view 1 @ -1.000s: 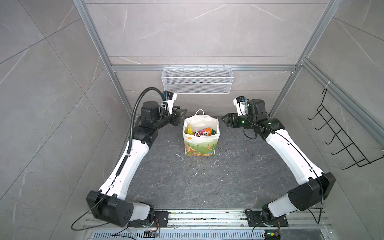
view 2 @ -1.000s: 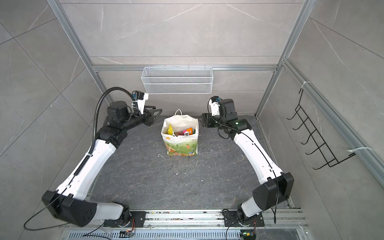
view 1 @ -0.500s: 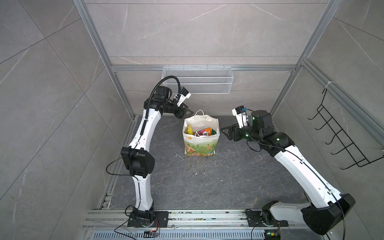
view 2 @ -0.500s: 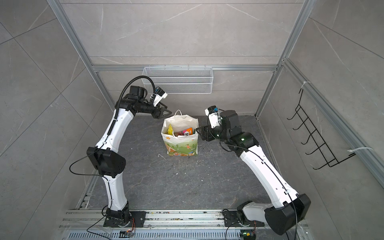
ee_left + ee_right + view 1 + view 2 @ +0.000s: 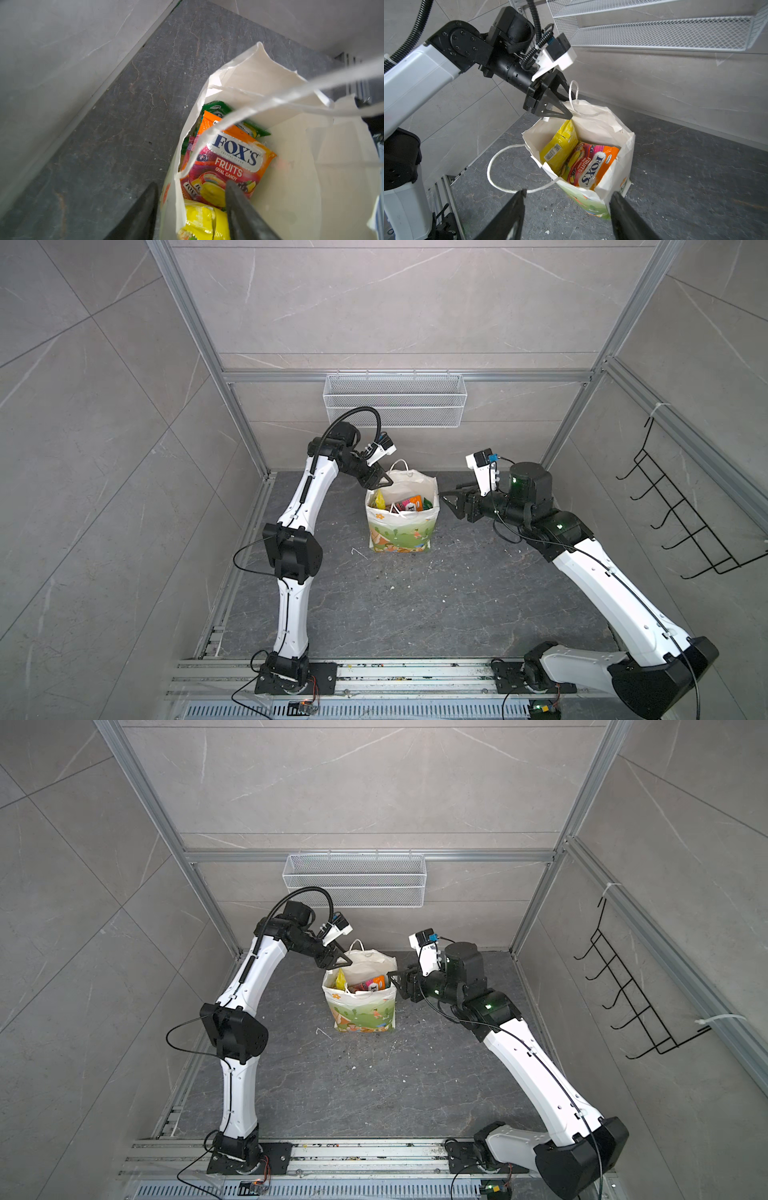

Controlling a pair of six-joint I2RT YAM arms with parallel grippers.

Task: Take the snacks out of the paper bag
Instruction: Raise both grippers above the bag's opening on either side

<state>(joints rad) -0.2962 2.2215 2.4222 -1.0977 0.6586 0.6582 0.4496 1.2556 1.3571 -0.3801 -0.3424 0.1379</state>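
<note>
- Left gripper [image 5: 190, 187]: jaws spread astride the paper bag [image 5: 291, 145] rim; orange FOX'S packet [image 5: 228, 162] just ahead.
- Right gripper [image 5: 568, 194]: jaws spread, bag corner just ahead.

The paper bag [image 5: 401, 533] stands on the floor [image 5: 395, 605] with the snacks [image 5: 406, 504] inside and the wire-mesh basket [image 5: 395, 400] on the wall behind. The left gripper [image 5: 384, 485] straddles the bag's left rim, and the right gripper [image 5: 445, 497] is just right of the bag.

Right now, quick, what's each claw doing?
Left claw: open, straddling the paper bag rim, holding nothing.
Right claw: open beside the bag, holding nothing.
</note>
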